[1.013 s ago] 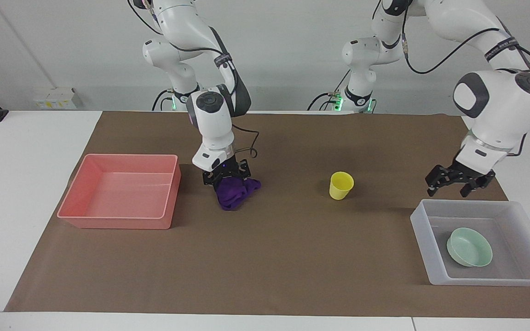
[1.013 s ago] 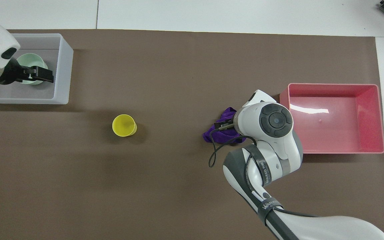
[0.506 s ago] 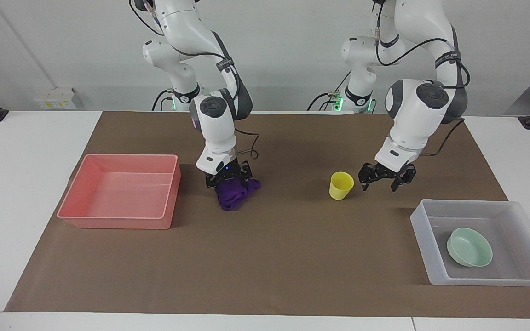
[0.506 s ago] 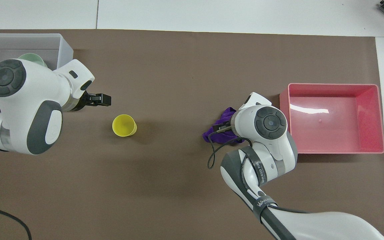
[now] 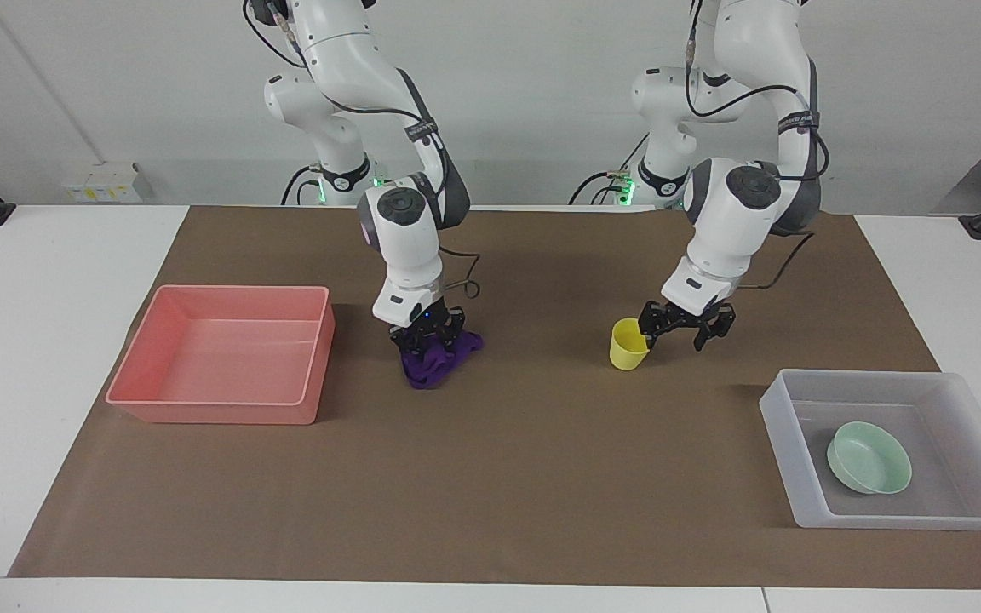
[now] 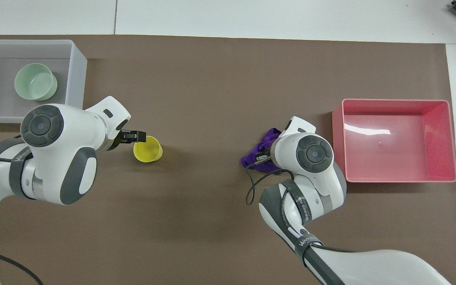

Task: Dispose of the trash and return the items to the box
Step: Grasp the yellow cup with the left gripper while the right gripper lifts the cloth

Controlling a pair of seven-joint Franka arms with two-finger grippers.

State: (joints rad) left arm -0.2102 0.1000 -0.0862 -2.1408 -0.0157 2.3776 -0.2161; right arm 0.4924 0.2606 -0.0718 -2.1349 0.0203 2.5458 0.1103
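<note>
1. The trash is a crumpled purple cloth wad (image 5: pixel 438 358) (image 6: pixel 260 150), shapeless and wrinkled, lying on the brown paper mat (image 5: pixel 490 477) beside the pink bin (image 5: pixel 222 353) (image 6: pixel 396 140), between that bin and the yellow cup.
2. The yellow plastic cup (image 5: pixel 629 344) (image 6: pixel 147 149) stands upright on the mat with its mouth open upward, well apart from both bins and nearer to the robots than the box.
3. The mint-green bowl (image 5: pixel 870 458) (image 6: pixel 35 82) sits inside the translucent whitish box (image 5: pixel 797 502) (image 6: pixel 76 79), at the left arm's end of the table; the box has low walls.
4. The right gripper (image 5: pixel 427 337) is down on the purple cloth, its wrist pointing steeply downward, and its fingers are closing on the fabric. In the overhead view the arm's wrist covers most of the gripper.
5. The left gripper (image 5: pixel 677 327) (image 6: pixel 133 136) is low and just beside the yellow cup, on the side toward the box, with the forearm angled down from above. Its fingers are spread apart, one of them (image 5: pixel 651 329) at the cup's rim, and they grasp nothing.
6. The pink bin holds nothing visible inside it.
</note>
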